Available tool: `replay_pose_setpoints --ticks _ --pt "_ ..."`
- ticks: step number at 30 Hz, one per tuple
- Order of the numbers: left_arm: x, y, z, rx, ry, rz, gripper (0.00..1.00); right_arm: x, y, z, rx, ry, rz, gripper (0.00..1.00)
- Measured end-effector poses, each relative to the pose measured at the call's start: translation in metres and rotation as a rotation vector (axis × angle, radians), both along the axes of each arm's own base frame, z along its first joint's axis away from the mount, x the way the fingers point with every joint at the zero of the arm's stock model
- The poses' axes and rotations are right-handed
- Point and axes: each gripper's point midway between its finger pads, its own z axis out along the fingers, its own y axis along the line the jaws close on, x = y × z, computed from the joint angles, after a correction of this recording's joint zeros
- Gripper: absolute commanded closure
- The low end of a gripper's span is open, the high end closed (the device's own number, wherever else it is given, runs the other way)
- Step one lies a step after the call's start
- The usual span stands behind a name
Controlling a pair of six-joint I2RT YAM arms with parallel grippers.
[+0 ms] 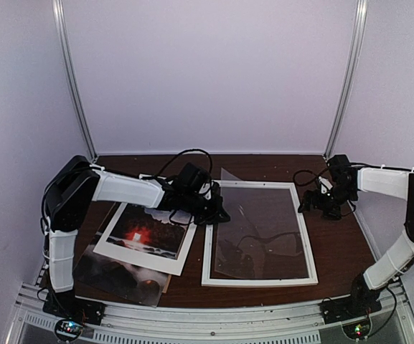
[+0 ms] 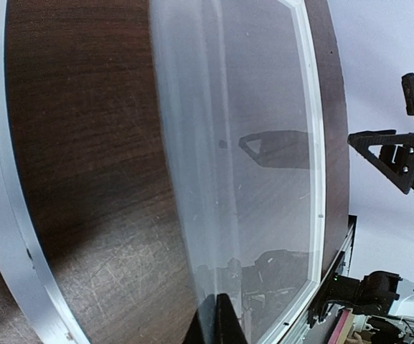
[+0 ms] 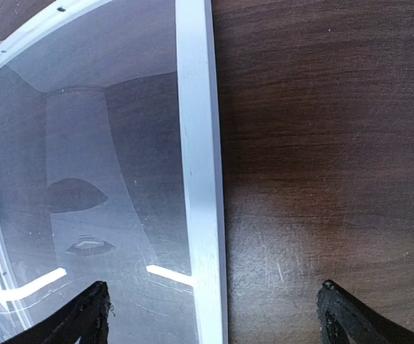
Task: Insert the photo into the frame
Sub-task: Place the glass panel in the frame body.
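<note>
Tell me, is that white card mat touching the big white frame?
Apart. The top view shows a strip of dark table between the mat and the left rail of the frame.

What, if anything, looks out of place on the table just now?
The clear sheet sits crooked in the white frame: its far corner pokes out past the frame's far edge. On the left, the photo and its white card lie tilted in a loose pile.
</note>
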Motion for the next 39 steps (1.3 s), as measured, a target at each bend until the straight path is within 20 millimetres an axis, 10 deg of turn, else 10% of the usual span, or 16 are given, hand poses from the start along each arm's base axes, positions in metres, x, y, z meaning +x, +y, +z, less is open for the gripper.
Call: replay_pose_setpoints --ticks 39 --pt "0.0053 0.0022 0.0012 0.027 -0.015 -0.021 1.00 -0.0003 0.0019 -0.0024 0.000 0.005 0.005 0.00"
